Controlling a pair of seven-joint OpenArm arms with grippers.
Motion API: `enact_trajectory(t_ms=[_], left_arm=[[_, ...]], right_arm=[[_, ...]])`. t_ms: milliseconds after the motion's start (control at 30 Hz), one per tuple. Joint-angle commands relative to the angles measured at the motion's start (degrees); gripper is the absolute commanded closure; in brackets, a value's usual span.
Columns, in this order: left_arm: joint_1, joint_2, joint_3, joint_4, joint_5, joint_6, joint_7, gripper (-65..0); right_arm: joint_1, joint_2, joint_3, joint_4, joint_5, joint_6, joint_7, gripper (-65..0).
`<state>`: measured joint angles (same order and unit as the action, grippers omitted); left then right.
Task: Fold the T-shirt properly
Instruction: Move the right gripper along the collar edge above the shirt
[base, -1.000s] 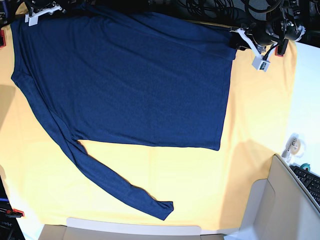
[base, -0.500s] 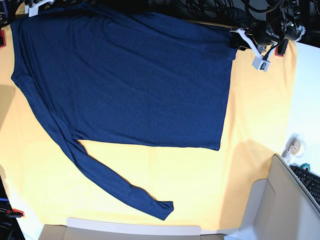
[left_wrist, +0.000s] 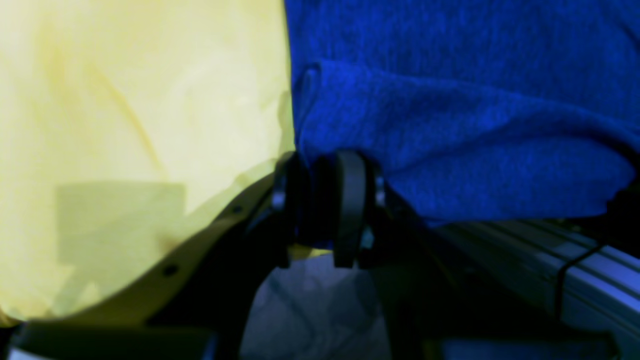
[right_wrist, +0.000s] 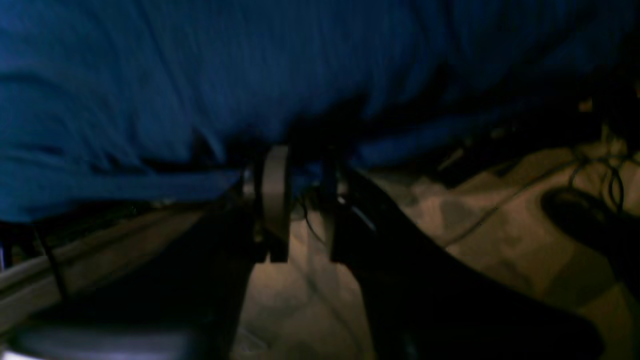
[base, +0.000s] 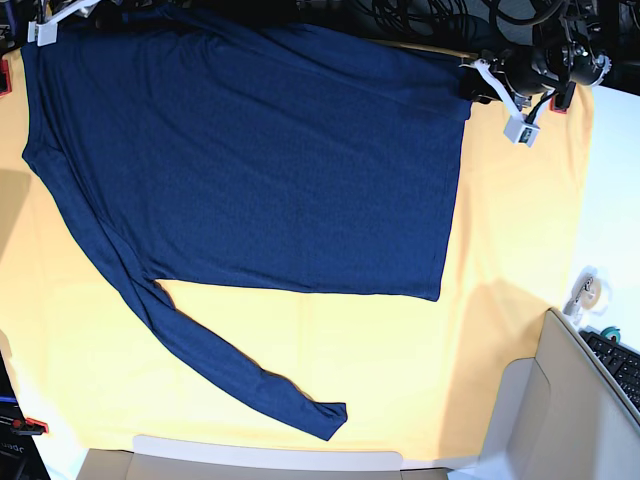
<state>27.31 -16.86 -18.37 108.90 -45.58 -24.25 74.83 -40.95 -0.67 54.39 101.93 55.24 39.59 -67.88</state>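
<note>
1. Currently shirt (base: 250, 150) lies flat on the yellow cloth (base: 400, 340), one sleeve (base: 230, 365) trailing to 6 o'clock.
2. Left gripper (left_wrist: 325, 210) pinches the 2 o'clock corner; right gripper (right_wrist: 295, 200) is raised empty above the 11 o'clock edge.
3. Suggest gripping that edge, then lifting both evenly, keeping tension so the fold lands straight.

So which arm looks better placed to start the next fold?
Probably the left. The left gripper visibly pinches the T-shirt corner over the yellow cloth. The right gripper sits above the far edge, holding nothing.
</note>
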Motion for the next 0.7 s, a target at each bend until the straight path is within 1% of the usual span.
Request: enact_trajectory(t_ms=[0, 100, 167, 267, 333, 367, 400, 500, 533, 600, 667], left_arm=[[0.0, -0.6, -0.1, 0.9, -0.5, -0.2, 0.0, -12.6], [0.0, -0.6, -0.1, 0.9, -0.5, -0.2, 0.1, -12.6], [0.0, -0.6, -0.1, 0.9, -0.5, -0.2, 0.1, -12.6], [0.0, -0.7, -0.1, 0.9, -0.5, -0.2, 0.0, -12.6], [0.0, -0.7, -0.1, 0.9, -0.5, -0.2, 0.0, -12.6], [0.0, -0.7, -0.1, 0.9, -0.5, -0.2, 0.0, -12.6], [0.0, -0.7, -0.1, 0.9, -0.5, -0.2, 0.0, -12.6], [0.0, -0.7, -0.1, 0.9, -0.4, -0.2, -0.1, -12.6], [0.0, -0.7, -0.1, 0.9, -0.3, -0.2, -0.2, -12.6], [0.0, -0.8, -0.1, 0.9, -0.3, -0.2, -0.2, -12.6], [0.0, -0.8, -0.1, 0.9, -0.3, -0.2, -0.2, -12.6]], right_arm=[[-1.8, 0.4, 0.5, 0.8, 0.5, 0.4, 0.2, -15.8], [-3.7, 0.8, 0.5, 1.5, -1.4, 0.4, 0.3, -21.3], [-4.1, 1.1, 0.5, 2.9, -4.7, 0.4, 0.4, -23.5], [-4.6, 2.8, -1.8, 5.0, -10.5, 0.4, 0.6, -23.9], [-4.5, 4.8, -3.9, 5.1, -15.3, 0.4, 0.7, -23.9], [-4.2, 5.5, -5.2, 4.8, -18.5, 0.4, 0.7, -23.9], [-3.7, 6.1, -7.4, 4.8, -23.1, 0.4, 1.2, -23.9], [-3.1, 6.3, -15.1, 4.8, -38.1, 0.4, 6.6, -23.9], [-3.1, 6.3, -18.7, 4.9, -43.6, 0.4, 9.0, -23.9], [-3.5, 6.8, -25.7, 5.1, -51.8, 0.4, 13.2, -23.9], [-4.8, 9.4, -35.2, 5.1, -60.0, 0.4, 17.5, -24.0]])
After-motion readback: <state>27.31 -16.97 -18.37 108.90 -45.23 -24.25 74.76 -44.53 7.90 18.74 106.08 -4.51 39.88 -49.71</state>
